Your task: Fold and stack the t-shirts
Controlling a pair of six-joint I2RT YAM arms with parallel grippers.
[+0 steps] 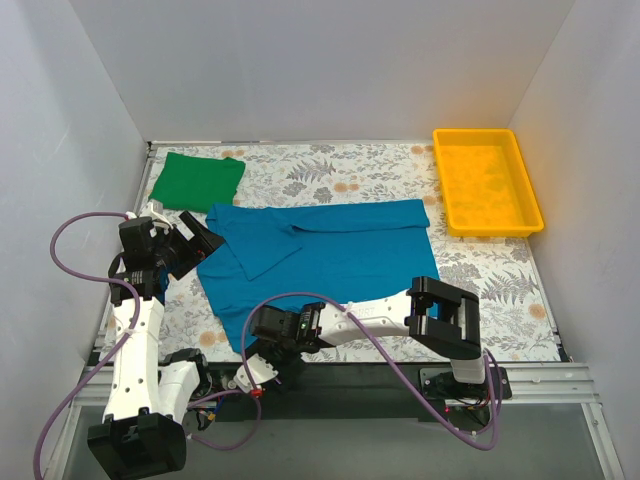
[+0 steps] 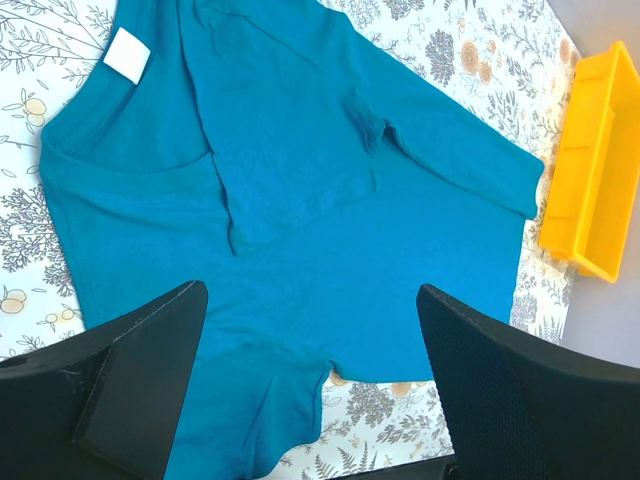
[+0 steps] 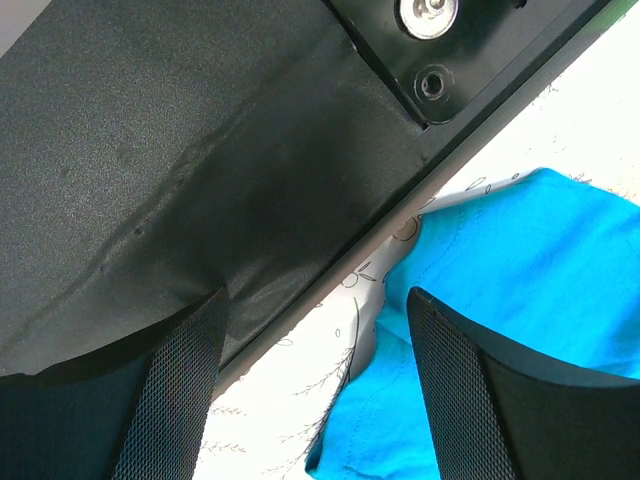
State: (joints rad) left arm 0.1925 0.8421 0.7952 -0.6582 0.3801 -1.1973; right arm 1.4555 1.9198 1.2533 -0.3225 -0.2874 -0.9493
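I have the teal-blue t-shirt [image 1: 330,255] spread flat across the middle of the surface [image 1: 360,175], collar toward the left edge and one sleeve folded in over the body. The green t-shirt [image 1: 195,180] sits folded in the far left corner, well apart from the yellow tray [image 1: 487,182] in the far right corner. My left gripper [image 2: 310,295] hangs above the collar end with its fingers spread wide, holding nothing. My right gripper [image 3: 315,300] is low at the near edge, fingers also apart and empty, beside the shirt's near left corner.
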